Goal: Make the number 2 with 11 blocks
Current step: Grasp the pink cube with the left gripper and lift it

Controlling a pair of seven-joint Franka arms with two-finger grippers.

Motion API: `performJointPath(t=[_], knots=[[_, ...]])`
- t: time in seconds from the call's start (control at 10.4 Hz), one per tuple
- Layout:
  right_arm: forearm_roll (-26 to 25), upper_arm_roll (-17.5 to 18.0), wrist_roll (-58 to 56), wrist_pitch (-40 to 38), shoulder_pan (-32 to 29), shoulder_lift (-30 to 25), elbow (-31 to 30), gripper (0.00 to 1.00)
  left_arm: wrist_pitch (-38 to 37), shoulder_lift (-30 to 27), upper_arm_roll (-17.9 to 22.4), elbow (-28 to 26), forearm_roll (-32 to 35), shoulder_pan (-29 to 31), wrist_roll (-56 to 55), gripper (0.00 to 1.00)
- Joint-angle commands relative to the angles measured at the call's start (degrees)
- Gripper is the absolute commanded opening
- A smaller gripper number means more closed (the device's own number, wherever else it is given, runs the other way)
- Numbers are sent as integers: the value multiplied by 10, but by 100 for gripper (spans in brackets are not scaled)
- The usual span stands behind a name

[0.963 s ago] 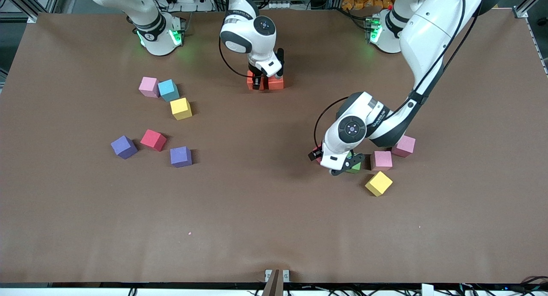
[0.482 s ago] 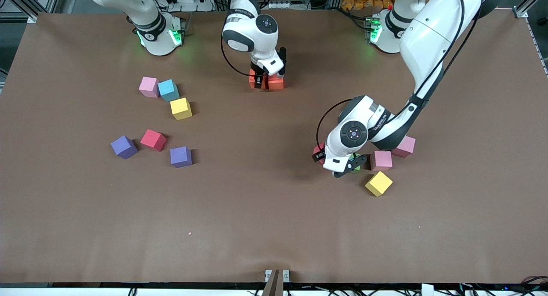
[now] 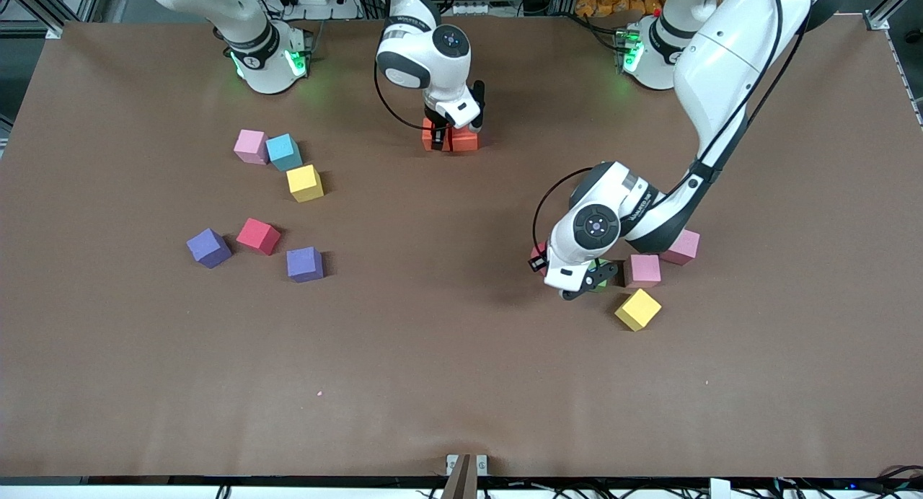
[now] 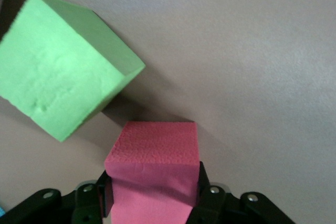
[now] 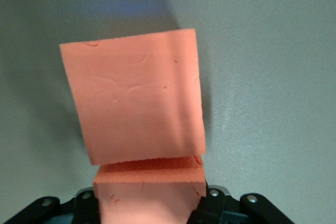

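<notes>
My left gripper (image 3: 566, 268) is down at the table near the left arm's end, shut on a red block (image 4: 152, 171), of which only a sliver (image 3: 537, 252) shows in the front view. A green block (image 4: 63, 72) lies tilted just beside it (image 3: 597, 279). My right gripper (image 3: 440, 137) is low near the robots' bases, shut on an orange block (image 5: 149, 190). That block is pressed against a second orange block (image 5: 134, 108) on the table (image 3: 466, 140).
Two pink blocks (image 3: 642, 270) (image 3: 681, 246) and a yellow block (image 3: 638, 309) lie close to the left gripper. Toward the right arm's end lie pink (image 3: 251, 146), light-blue (image 3: 283, 152), yellow (image 3: 305, 183), red (image 3: 258, 236) and two purple blocks (image 3: 209, 247) (image 3: 304, 264).
My left gripper's fingers have closed onto the red block after standing open around it. My right gripper has shifted slightly with its orange block beside the other orange one.
</notes>
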Motion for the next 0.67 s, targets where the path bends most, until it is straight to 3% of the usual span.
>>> performJointPath(t=[0.0, 0.39, 0.48, 0.58], knots=[[-18, -3, 14, -3, 7, 9, 11, 32, -51, -26, -9, -6, 14, 4, -4, 30], [-17, -4, 15, 0, 11, 9, 12, 40, -53, -102, -36, -98, -20, 17, -16, 31], [-18, -4, 16, 0, 11, 9, 12, 47, -53, -117, -39, -110, -61, 20, -24, 31], [-18, -4, 18, 0, 11, 8, 12, 61, -53, -127, -41, -118, -86, 20, -46, 32]])
